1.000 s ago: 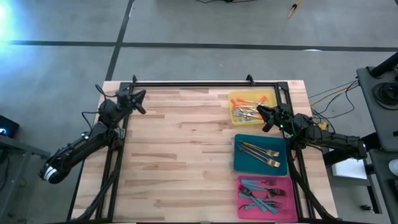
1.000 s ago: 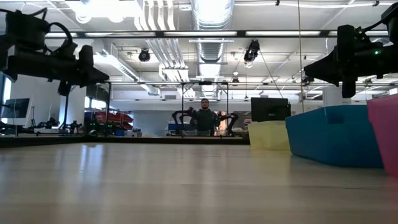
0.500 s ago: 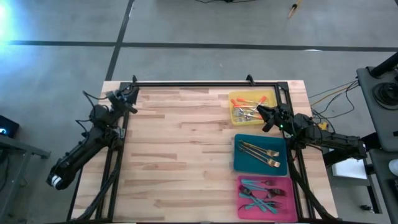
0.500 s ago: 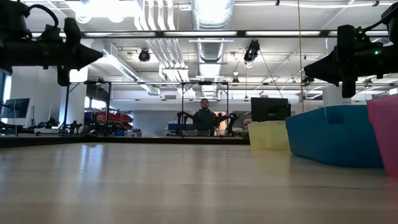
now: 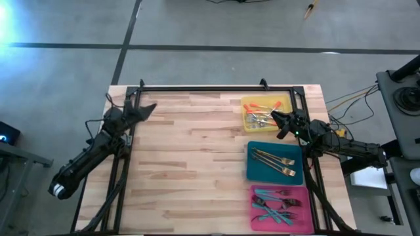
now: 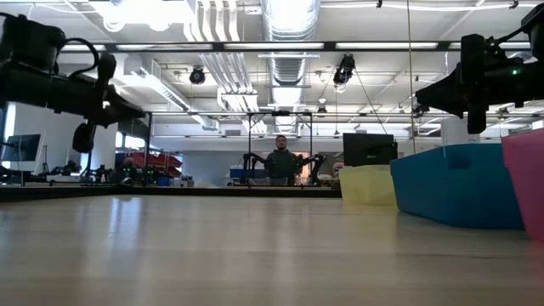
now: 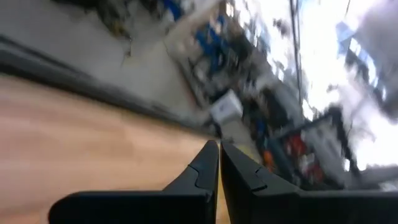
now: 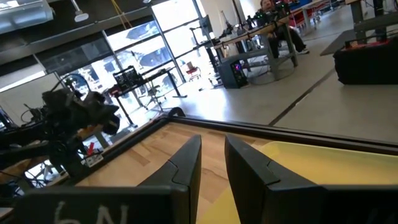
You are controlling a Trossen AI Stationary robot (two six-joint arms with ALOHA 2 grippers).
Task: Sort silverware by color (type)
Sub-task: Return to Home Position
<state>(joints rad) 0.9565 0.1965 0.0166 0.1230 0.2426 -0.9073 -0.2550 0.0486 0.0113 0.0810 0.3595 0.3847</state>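
- High view: the table [image 5: 190, 157] carries a yellow tray [image 5: 244, 124] at its far right. A teal tray [image 5: 250, 172] sits just beside it, and a pink tray [image 5: 254, 216] sits beyond the teal one, all in one row.
- The silverware is sorted. The orange-handled forks [image 5: 259, 107] lie in the yellow tray, the gold forks [image 5: 274, 159] in the teal tray and the blue-handled forks [image 5: 275, 203] in the pink tray.
- The right pincer [image 5: 275, 118] hangs over the yellow tray on its teal-tray side. The left pincer [image 5: 149, 107] is well apart from the yellow tray, near the table's opposite edge.
- Low view: the left pincer [image 6: 136, 113] and right pincer [image 6: 421, 95] are both raised clear of the table top. The yellow tray [image 6: 367, 185] is farthest back, with the teal tray [image 6: 450, 183] and pink tray [image 6: 525, 170] nearer. A person [image 6: 280, 161] stands in the room behind.
- Left wrist view: the left pincer [image 7: 219, 168] has its fingers together, holding nothing, above bare wood.
- Right wrist view: the right pincer [image 8: 212, 158] has its fingers a little apart with nothing between them. The yellow tray [image 8: 323, 163] is just below it, and the left arm [image 8: 74, 118] is far across the table.
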